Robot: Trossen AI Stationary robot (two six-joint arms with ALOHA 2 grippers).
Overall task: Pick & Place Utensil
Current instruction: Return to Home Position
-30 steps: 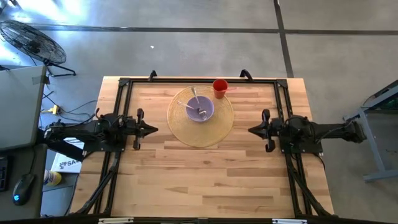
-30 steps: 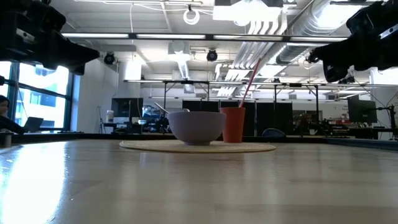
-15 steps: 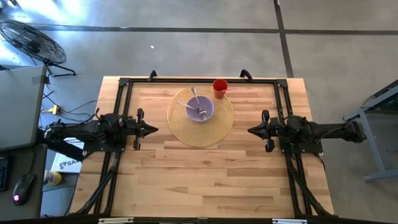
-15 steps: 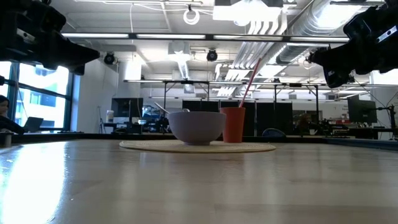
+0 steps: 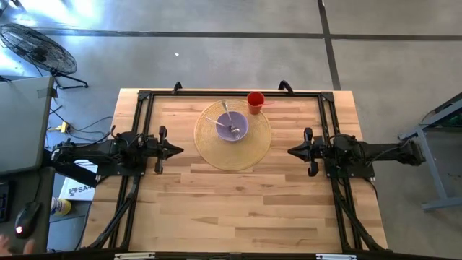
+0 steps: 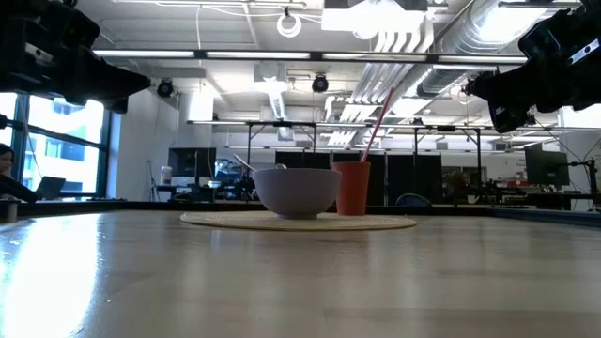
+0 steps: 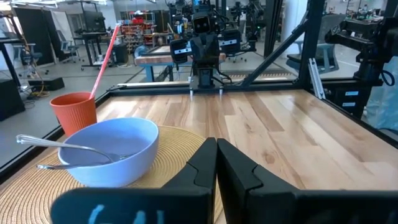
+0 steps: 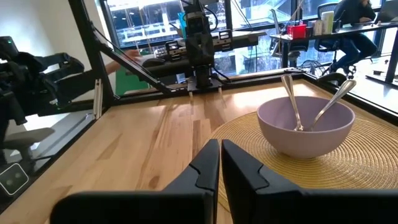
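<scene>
A lavender bowl (image 5: 232, 128) stands on a round woven placemat (image 5: 249, 152) at the far middle of the table, with two metal utensils (image 8: 310, 110) leaning inside it, handles above the rim. An orange cup (image 5: 255, 102) with a pink straw stands at the mat's far right edge. My left gripper (image 5: 180, 150) hovers shut left of the mat. My right gripper (image 5: 290, 151) hovers shut right of it. Both are above the table, touching nothing. The left wrist view shows the bowl (image 7: 111, 149) and cup (image 7: 74, 110) past the shut fingers.
A black metal frame (image 5: 231, 93) runs along the table's far edge and down both sides. The near half of the wooden table (image 5: 238, 209) is bare wood. A fan (image 5: 36, 47) and a desk stand on the floor beyond the left side.
My right gripper has dipped slightly, then stayed still. The bowl, utensils and cup have not moved.
</scene>
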